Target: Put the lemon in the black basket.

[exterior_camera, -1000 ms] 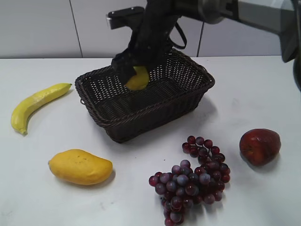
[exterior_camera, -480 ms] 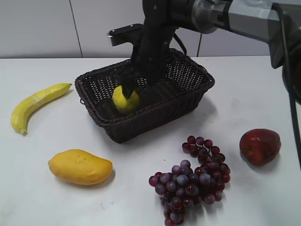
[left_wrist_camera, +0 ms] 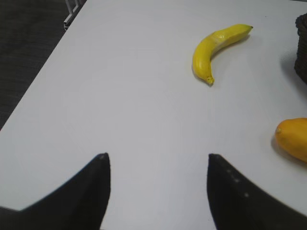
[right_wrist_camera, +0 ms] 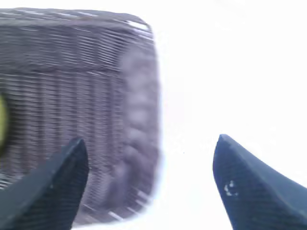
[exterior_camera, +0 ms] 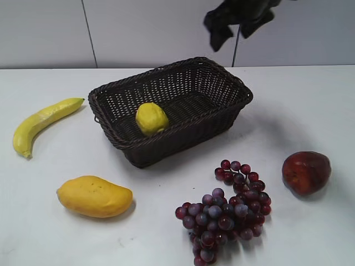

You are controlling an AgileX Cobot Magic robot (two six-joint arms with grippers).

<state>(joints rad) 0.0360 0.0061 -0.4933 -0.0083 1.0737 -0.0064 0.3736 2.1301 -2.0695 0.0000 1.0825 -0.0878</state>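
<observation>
The lemon (exterior_camera: 151, 118) lies inside the black basket (exterior_camera: 222, 88), near its left front side. My right gripper (exterior_camera: 233, 25) is open and empty, high above the basket's far right corner at the top of the exterior view. In the blurred right wrist view its open jaws (right_wrist_camera: 151, 158) frame the basket's edge (right_wrist_camera: 96, 86), and a sliver of the lemon (right_wrist_camera: 2, 124) shows at the left border. My left gripper (left_wrist_camera: 156, 160) is open and empty over bare table; it does not show in the exterior view.
A banana (exterior_camera: 41, 123) lies left of the basket; it also shows in the left wrist view (left_wrist_camera: 216, 48). A mango (exterior_camera: 94, 195) lies at the front left. Purple grapes (exterior_camera: 227, 208) and a red apple (exterior_camera: 306, 172) lie at the front right.
My right gripper let go of the lemon inside the basket, then rose and moved right, away from it. The lemon now rests free in the basket.
</observation>
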